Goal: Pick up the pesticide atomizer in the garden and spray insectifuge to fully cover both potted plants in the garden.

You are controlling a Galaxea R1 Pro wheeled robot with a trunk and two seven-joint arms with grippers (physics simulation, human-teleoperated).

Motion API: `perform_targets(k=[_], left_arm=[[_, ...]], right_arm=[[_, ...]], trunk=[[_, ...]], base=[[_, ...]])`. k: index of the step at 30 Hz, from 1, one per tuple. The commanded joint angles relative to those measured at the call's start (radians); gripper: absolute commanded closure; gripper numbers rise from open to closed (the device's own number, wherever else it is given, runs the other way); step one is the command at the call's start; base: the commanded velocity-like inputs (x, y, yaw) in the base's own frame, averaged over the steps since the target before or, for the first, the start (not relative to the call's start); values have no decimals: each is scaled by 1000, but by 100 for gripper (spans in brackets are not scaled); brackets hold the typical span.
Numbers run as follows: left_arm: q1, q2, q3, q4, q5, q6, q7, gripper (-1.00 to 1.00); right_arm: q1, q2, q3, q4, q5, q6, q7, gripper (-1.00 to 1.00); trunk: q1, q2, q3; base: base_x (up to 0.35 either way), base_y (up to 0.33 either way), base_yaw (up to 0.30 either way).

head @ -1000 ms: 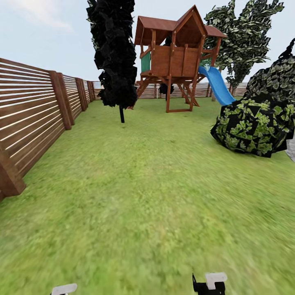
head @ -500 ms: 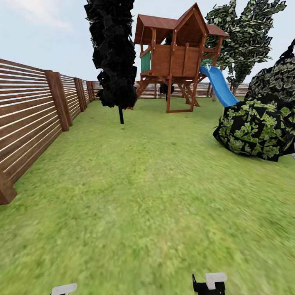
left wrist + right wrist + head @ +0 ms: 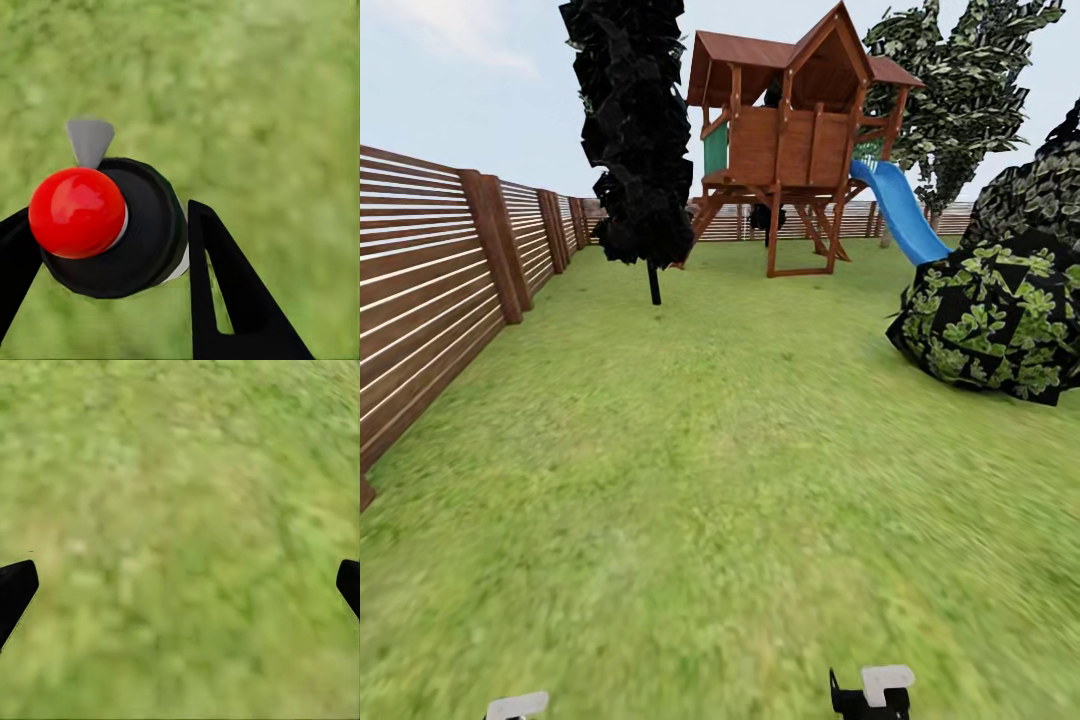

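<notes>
as the view slides forward past the fence (image 3: 430,270), your left gripper (image 3: 105,240) clenches the pesticide atomizer (image 3: 112,229), your right gripper (image 3: 180,585) is released, and potted plants remain to find.

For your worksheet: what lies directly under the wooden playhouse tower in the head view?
Under the wooden playhouse tower, between its legs, lie green lawn and a small dark bush, with the slat fence running behind. What the bush hides cannot be seen.

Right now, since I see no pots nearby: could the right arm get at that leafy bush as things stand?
Probably not. The right gripper hangs open over bare lawn, and the bush sits well ahead across open grass; nothing blocks it, it just looks too far.
</notes>
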Motion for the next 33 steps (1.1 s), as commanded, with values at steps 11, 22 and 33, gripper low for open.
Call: perform_targets(k=[11,22,33], left_arm=[[-1,1,7,1,-10,-4,2,100],[0,-1,6,1,-10,-4,2,100],[-1,-1,5,1,-10,-4,2,100]], right_arm=[[-1,0,0,1,11,-1,-9,-100],[-1,0,0,1,11,-1,-9,-100],[-1,0,0,1,11,-1,-9,-100]], trunk=[[0,0,-1],[0,0,-1],[0,0,-1]], base=[[337,0,0],[337,-15,0],[333,-157,0]])
